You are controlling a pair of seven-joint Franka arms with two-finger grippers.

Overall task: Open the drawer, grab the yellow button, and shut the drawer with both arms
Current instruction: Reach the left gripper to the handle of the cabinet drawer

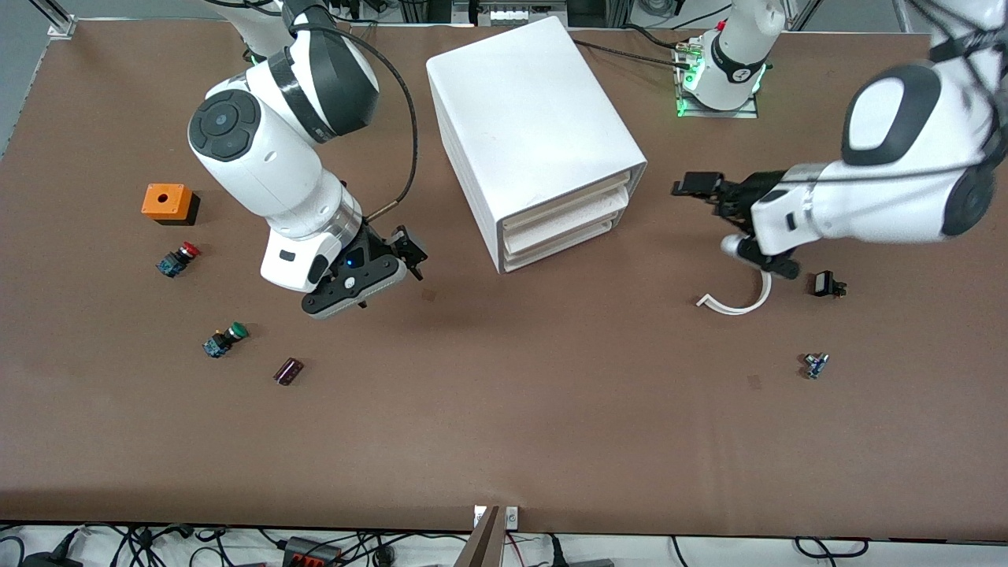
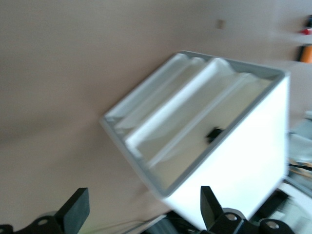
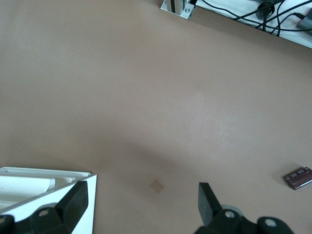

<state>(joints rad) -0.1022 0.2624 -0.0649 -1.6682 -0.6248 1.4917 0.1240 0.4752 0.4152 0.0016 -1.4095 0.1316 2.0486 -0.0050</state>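
The white cabinet (image 1: 535, 126) stands at the table's middle, its three shallow drawers (image 1: 563, 222) pushed in. The orange-yellow button is out of view. My left gripper (image 1: 694, 187) is open and empty, in the air beside the cabinet's drawer front toward the left arm's end. In the left wrist view the drawer fronts (image 2: 195, 126) fill the middle, past the gripper (image 2: 144, 209). My right gripper (image 1: 411, 253) is open and empty, over bare table beside the cabinet toward the right arm's end. The right wrist view shows that gripper (image 3: 142, 202) and the cabinet's corner (image 3: 39, 187).
Toward the right arm's end lie an orange box (image 1: 167, 202), a red-capped button (image 1: 179, 258), a green-capped button (image 1: 226, 339) and a dark purple part (image 1: 288, 371). Toward the left arm's end lie a white curved strip (image 1: 740, 301), a small black part (image 1: 827, 283) and a small blue part (image 1: 816, 365).
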